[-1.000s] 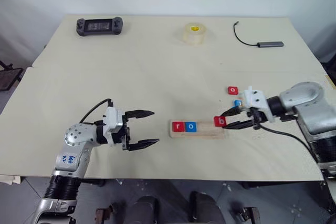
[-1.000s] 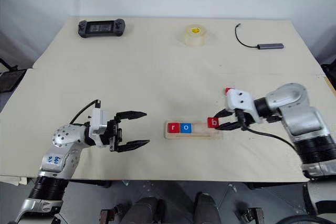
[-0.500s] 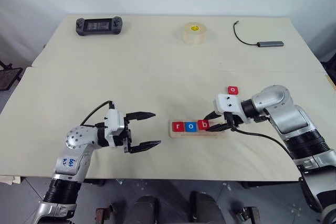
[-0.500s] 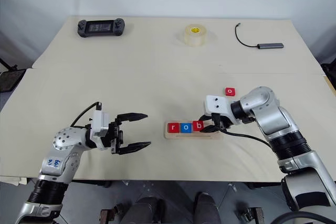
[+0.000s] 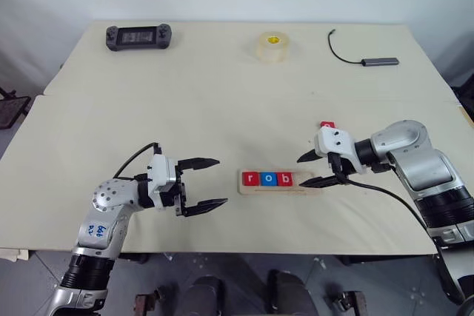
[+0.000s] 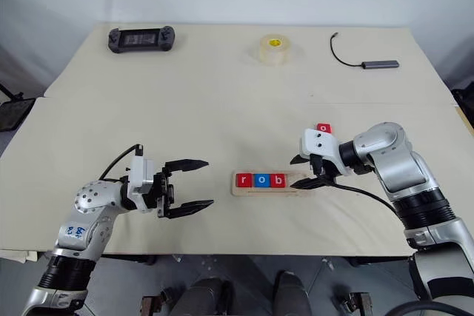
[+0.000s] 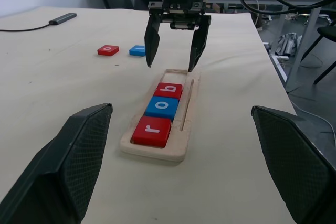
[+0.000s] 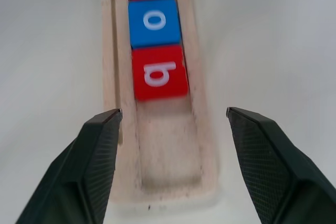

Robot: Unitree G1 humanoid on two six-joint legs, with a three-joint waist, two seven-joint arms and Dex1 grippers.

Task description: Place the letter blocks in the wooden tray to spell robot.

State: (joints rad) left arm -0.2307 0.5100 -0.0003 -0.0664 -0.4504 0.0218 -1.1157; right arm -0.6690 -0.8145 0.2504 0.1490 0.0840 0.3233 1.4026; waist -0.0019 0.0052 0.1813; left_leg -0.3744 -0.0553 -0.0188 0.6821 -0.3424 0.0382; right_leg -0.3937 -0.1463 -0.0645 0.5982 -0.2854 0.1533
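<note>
Your right gripper's fingers [image 8: 100, 166] stand spread with nothing between them, straddling the bare right end of the wooden tray [image 5: 278, 189]; that reads as a release, since the red "b" block [image 5: 286, 178] lies flat in the slot with neither finger touching it. It sits third in the row, against the blue "o" block [image 5: 268, 178], which sits against the red "r" block [image 5: 251, 178], so the slot spells "rob" from its left end and two places are free on the right.

The tray lies near the front edge of the table [image 5: 222, 94], about midway along it. Behind its right end, close to your right gripper [image 5: 312, 169], a second red block [image 7: 108, 50] and a blue block [image 7: 138, 50] lie loose on the table, within short reach for the last two letters; the red one reads "o", but I cannot read the blue one's letter.

Your left gripper [image 5: 211, 183] hovers level at the tray's left, fingers wide apart and empty, likely parked out of the way.
</note>
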